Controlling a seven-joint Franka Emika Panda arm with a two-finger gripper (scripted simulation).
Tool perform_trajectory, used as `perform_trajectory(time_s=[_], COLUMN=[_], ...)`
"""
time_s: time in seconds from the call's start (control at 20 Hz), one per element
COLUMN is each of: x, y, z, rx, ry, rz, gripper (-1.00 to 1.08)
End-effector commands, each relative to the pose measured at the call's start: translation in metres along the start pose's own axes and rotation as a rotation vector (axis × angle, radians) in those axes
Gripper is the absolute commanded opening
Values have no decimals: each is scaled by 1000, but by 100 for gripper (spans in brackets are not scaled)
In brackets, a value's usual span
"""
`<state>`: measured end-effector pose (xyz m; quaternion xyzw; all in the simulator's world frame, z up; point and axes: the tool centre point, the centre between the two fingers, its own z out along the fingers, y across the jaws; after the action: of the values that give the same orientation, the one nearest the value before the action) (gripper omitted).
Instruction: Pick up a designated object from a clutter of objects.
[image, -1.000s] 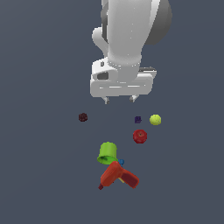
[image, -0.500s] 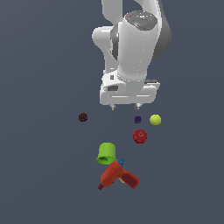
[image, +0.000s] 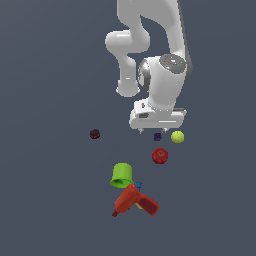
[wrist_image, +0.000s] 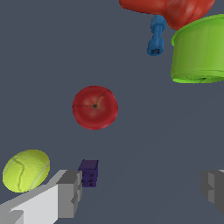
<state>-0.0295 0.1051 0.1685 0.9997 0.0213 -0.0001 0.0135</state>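
The designated object, a tiny dark purple cube (image: 158, 136) (wrist_image: 89, 172), lies on the grey floor between the yellow-green ball (image: 177, 136) (wrist_image: 26, 170) and the red apple (image: 160, 155) (wrist_image: 95, 107). My gripper (image: 156, 129) (wrist_image: 142, 188) hangs open well above the cube, with nothing between its fingers. In the wrist view the cube sits right beside one fingertip (wrist_image: 68, 192), and the other fingertip (wrist_image: 214, 186) stands far apart. The rest of the clutter of objects lies scattered around.
A green cup (image: 121, 175) (wrist_image: 199, 50) lies tipped next to a red toy drill (image: 134, 201) (wrist_image: 168, 8), with a small blue dumbbell piece (image: 138, 185) (wrist_image: 155, 36) between them. A dark maroon ball (image: 94, 133) sits alone toward the exterior view's left.
The arm has swung toward the exterior view's right and lowered, bringing the open gripper down toward the purple cube. No object has moved.
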Motion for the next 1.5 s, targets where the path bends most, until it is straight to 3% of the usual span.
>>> perform_trajectory(time_s=[0.0,0.7,1.45], x=[-12,-64,-69], y=[-15,-60,-63], z=[22,90,115], rx=[3,25,27], ry=[2,1,0], rz=[10,43,45], gripper=[100,100,100])
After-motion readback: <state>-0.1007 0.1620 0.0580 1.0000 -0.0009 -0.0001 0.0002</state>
